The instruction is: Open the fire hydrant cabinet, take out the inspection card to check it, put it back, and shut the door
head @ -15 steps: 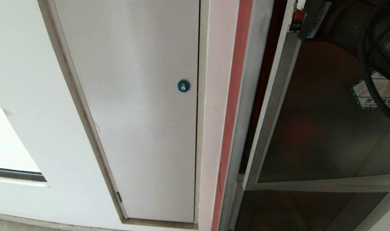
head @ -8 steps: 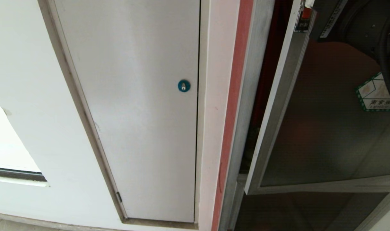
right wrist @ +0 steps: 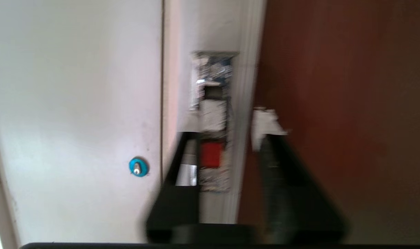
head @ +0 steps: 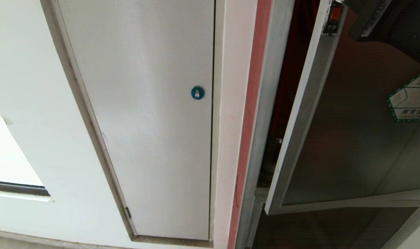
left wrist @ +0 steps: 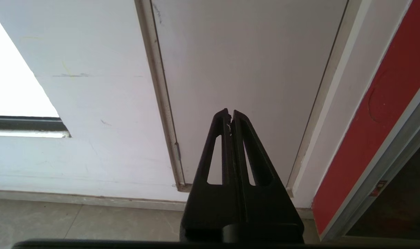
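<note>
Right gripper [right wrist: 227, 138], seen in the right wrist view at centre frame: we find its jaws now parted, astride the silver edge of the door [head: 351, 145] at the red-marked latch [right wrist: 211, 155], where a second ago they were shut on it. In the head view, the door's frame at right of centre has swung further out from the fire hydrant cabinet [head: 265, 103], widening the dark red gap; the green-bordered sticker [head: 410, 100] has slid toward the right edge. We judge the opening step begun, the latch released, the inspection card not yet visible. Left gripper [left wrist: 231, 119], closed and empty, faces the white door [head: 144, 103] with its blue lock [head: 197, 92]
</note>
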You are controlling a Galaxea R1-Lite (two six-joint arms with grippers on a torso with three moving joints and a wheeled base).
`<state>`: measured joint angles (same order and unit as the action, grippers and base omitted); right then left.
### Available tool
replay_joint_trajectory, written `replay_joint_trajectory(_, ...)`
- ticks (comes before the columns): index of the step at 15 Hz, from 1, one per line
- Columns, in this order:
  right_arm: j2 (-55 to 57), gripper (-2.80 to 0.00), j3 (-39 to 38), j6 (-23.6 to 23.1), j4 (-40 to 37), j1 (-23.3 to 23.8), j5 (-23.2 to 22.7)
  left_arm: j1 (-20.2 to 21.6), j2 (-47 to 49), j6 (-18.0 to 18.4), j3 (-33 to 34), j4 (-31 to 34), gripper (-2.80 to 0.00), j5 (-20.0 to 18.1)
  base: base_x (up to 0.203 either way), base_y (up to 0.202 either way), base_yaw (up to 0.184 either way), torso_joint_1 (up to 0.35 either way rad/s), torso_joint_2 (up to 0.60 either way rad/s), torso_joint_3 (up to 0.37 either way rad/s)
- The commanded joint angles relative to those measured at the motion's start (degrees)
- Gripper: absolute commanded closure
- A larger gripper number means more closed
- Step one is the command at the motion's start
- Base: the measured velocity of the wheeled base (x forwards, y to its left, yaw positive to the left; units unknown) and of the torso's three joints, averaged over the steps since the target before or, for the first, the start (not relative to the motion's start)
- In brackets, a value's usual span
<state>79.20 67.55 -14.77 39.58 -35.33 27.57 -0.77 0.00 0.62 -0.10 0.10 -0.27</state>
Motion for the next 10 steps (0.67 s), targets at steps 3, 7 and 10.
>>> replay_joint_trajectory(3, -0.85, -2.80, -0.20, -0.16, -0.21, -0.51, -0.11, -0.02, 0.06, -0.01, 0.01, -0.01, 0.00, 0.00, 0.000, 0.000, 0.000, 0.000, 0.00, 0.000)
replay_joint_trajectory(7, -3.67, -2.80, -3.00, -0.25, -0.38, -2.52, -0.07, -0.02, 0.04, -0.01, 0.01, -0.01, 0.00, 0.00, 0.000, 0.000, 0.000, 0.000, 0.00, 0.000)
replay_joint_trajectory(10, -7.91, -2.80, -7.28, -0.30, -0.38, -3.45, -0.07, -0.02, 0.09, -0.01, 0.01, -0.01, 0.00, 0.00, 0.000, 0.000, 0.000, 0.000, 0.00, 0.000)
